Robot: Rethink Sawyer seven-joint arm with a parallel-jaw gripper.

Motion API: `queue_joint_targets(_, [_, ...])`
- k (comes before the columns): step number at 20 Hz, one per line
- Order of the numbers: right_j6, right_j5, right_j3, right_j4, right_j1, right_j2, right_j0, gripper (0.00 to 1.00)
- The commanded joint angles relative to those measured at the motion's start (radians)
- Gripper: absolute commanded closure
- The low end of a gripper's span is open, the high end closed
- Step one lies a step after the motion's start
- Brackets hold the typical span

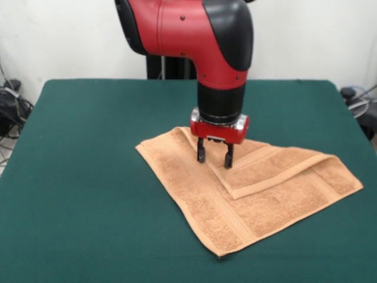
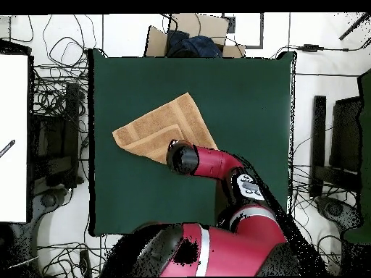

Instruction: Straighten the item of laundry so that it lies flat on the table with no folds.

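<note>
One towel (image 1: 235, 194) lies folded into a triangle around the middle of the green worktop (image 1: 88, 177), its long folded edge running diagonally and one corner pointing at the camera-side edge in the front view. One tool (image 1: 214, 157) hangs over it, fingers parted, gripping nothing. Bare green felt surrounds the towel on every side.

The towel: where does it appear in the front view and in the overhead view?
Front view: towel right of centre, under the pincer.
Overhead view: towel left of centre, partly hidden by the arm.
Shared landmark: the green table, on which it lies folded.
</note>
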Motion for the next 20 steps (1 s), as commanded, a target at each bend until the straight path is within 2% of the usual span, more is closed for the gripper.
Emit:
queue_joint_targets(1, [0.083,-0.042,-0.033,-0.038,0.004,0.024,0.017,0.00])
queue_joint_targets(5, [0.076,-0.021,-0.032,-0.034,-0.003,0.033,0.014,0.00])
queue_joint_targets(11, [0.024,0.111,-0.064,-0.028,-0.082,0.035,0.015,0.00])
queue_joint_targets(20, [0.023,0.178,-0.097,-0.018,-0.121,0.037,0.029,0.00])
